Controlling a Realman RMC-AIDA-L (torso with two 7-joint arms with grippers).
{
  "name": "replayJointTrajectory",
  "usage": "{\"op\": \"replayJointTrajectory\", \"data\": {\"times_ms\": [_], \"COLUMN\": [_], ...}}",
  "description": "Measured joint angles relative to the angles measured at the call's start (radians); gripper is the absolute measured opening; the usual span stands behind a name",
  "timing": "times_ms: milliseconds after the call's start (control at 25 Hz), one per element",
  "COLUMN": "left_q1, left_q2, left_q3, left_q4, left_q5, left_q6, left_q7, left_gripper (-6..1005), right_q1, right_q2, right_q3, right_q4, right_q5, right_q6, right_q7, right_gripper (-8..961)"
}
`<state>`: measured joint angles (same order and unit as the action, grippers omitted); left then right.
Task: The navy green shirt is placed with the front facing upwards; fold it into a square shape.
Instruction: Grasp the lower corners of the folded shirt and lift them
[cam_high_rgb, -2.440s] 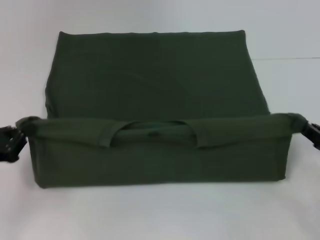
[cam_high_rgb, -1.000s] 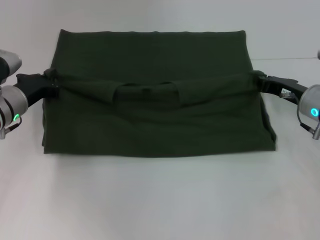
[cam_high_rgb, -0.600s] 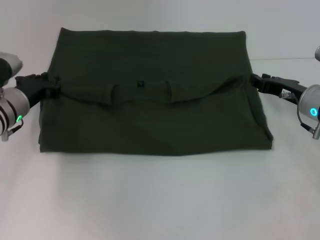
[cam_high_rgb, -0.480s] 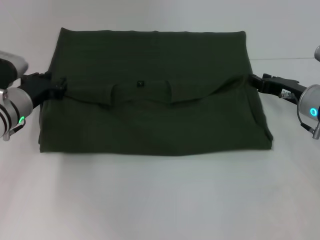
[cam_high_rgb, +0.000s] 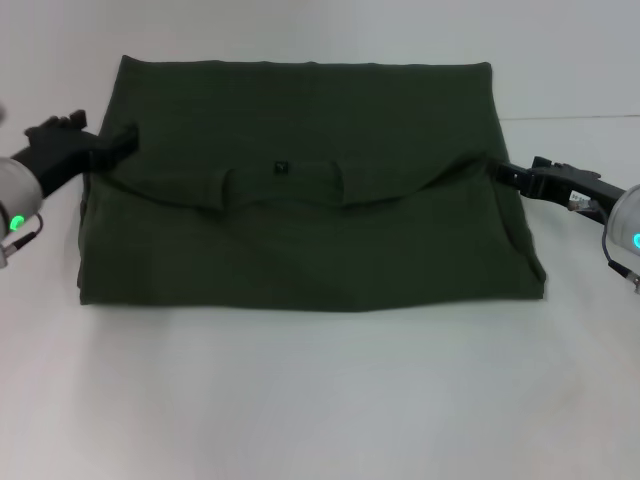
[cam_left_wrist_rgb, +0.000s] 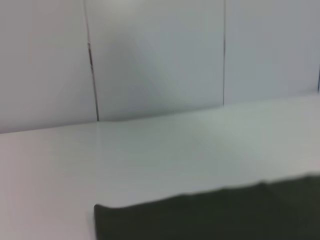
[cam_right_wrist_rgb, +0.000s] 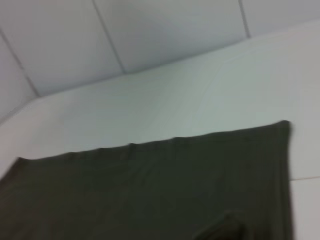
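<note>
While the navy green shirt (cam_high_rgb: 310, 190) is lying folded on the white surface (cam_high_rgb: 320, 400), its near folded edge is being seen closest to the robot, with the collar (cam_high_rgb: 280, 185) and its small dark label showing on the upper layer. At the shirt's left edge, the left gripper (cam_high_rgb: 112, 142) is being held with its fingers apart, above the cloth. At the right edge, the right gripper (cam_high_rgb: 508, 176) is being held just beside the fabric, fingers apart. Farther off, the shirt's straight far edge is being shown.
</note>
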<state>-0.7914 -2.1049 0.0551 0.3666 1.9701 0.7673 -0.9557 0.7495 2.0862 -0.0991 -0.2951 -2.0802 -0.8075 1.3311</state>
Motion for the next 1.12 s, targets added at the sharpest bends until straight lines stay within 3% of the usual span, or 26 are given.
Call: {"op": "replayJointTrajectory", "data": {"times_ms": [200,440,600,760,1000,1120], "left_q1": [0.052,0.164,0.23,0.276,0.313,0.295], "left_q2": [0.039,0.045,0.044,0.07,0.073,0.078], "left_q3": [0.013,0.127,0.119,0.127,0.132,0.147], "left_q4": [0.035,0.182,0.244,0.274,0.325,0.317], "left_q5": [0.016,0.045,0.042,0.073,0.18,0.26], "left_q6": [0.156,0.373,0.576,0.722,0.857,0.837], "left_q7": [-0.268,-0.612,-0.625,-0.616,-0.444,-0.418], "left_gripper": [730,749,748,748,749,749], "right_q1": [-0.045,-0.105,-0.137,-0.156,-0.166,-0.167], "right_q2": [0.0,0.0,0.0,-0.001,0.0,0.001], "right_q3": [0.0,-0.002,-0.002,-0.008,-0.016,-0.019], "right_q4": [-0.035,-0.067,-0.077,-0.084,-0.086,-0.081], "right_q5": [0.001,0.013,0.014,0.013,0.013,0.011], "right_q6": [-0.136,-0.316,-0.398,-0.435,-0.455,-0.468], "right_q7": [-0.006,-0.037,-0.06,-0.061,-0.075,-0.084], "right_gripper": [836,838,838,837,836,836]}}
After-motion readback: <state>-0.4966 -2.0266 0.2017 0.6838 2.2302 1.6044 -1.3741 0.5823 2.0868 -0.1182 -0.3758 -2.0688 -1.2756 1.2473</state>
